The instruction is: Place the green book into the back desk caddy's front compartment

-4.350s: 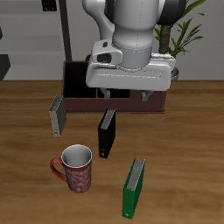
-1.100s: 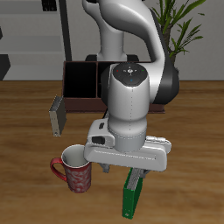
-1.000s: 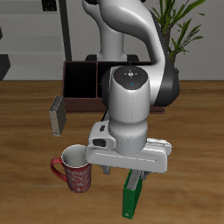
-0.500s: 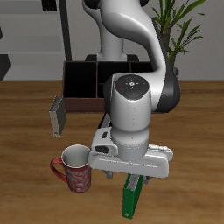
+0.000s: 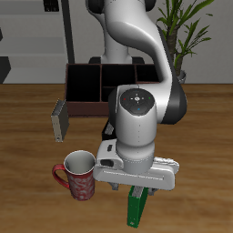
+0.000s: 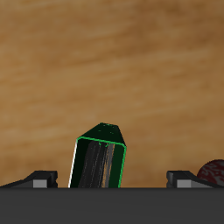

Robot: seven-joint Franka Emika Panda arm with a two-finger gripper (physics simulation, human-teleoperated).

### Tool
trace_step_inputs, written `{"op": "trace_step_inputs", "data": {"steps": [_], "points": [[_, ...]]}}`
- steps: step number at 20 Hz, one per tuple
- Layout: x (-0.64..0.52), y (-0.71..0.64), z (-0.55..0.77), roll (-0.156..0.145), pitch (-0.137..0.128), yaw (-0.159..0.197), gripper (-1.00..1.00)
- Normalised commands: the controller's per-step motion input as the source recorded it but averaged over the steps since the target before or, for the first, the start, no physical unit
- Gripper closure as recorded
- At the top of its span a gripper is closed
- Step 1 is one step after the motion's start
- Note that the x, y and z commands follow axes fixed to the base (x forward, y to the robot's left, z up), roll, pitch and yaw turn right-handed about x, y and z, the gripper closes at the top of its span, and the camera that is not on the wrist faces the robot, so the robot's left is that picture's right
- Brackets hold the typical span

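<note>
gripper (image 6: 105,179) hangs spread above the upright green book (image 6: 99,157), and an off-centre descent could topple it toward the mug (image 5: 79,174) just beside.

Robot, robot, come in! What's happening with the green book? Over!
Hand open, straddling the green book, not gripping yet. Book upright on the table, far from the back desk caddy. Red mug close beside.

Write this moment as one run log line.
phase: approach | target: green book, standing on table | gripper: above book, jaws open | book not yet gripped | back desk caddy: untouched
</note>
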Motion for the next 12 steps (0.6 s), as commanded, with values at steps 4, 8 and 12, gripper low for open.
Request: {"op": "trace_step_inputs", "data": {"steps": [4,8,12], "points": [[-0.03,-0.04,-0.06,0.005,0.017,-0.02,1.0],[0.01,-0.01,-0.07,-0.001,0.008,0.005,1.0],[0.06,-0.05,-0.08,-0.009,0.005,0.002,1.0]]}}
